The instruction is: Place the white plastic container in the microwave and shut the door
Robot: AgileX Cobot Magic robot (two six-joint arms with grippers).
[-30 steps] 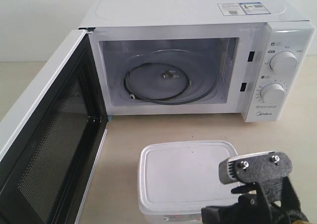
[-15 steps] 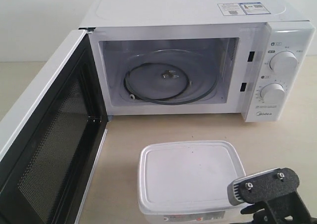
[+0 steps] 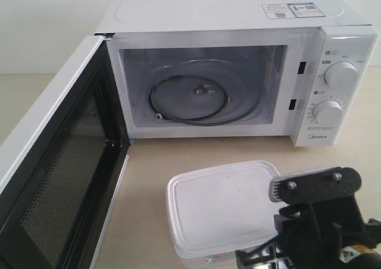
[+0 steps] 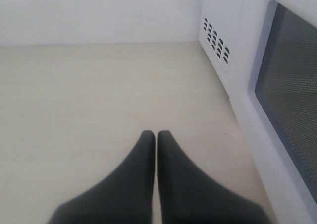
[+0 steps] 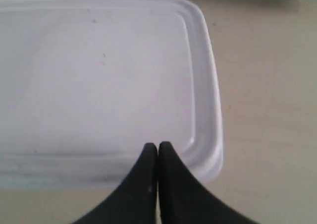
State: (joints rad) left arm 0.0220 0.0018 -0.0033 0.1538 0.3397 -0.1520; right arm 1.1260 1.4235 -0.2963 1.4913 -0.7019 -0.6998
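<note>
The white plastic container (image 3: 220,206) rests on the table in front of the microwave (image 3: 238,13), lid on and turned a little askew. The door (image 3: 65,180) stands wide open on the left, black mesh inner face showing, and the glass turntable (image 3: 205,93) is bare. My right gripper (image 5: 158,145) is shut with nothing in it, its tips over the near rim of the container's lid (image 5: 99,85). In the exterior view only its black wrist mount (image 3: 315,188) shows clearly. My left gripper (image 4: 156,134) is shut and empty above bare table, beside the door's outer face (image 4: 292,95).
Two round dials (image 3: 340,74) sit on the microwave's right panel. The open door blocks the left side of the table. Light wooden tabletop (image 3: 333,159) lies between the container and the microwave. A white wall (image 4: 99,11) stands behind.
The right arm dipped, then moved toward the microwave by the container. The container has shifted slightly toward the microwave and turned a little. The left gripper's earlier state is not shown.
</note>
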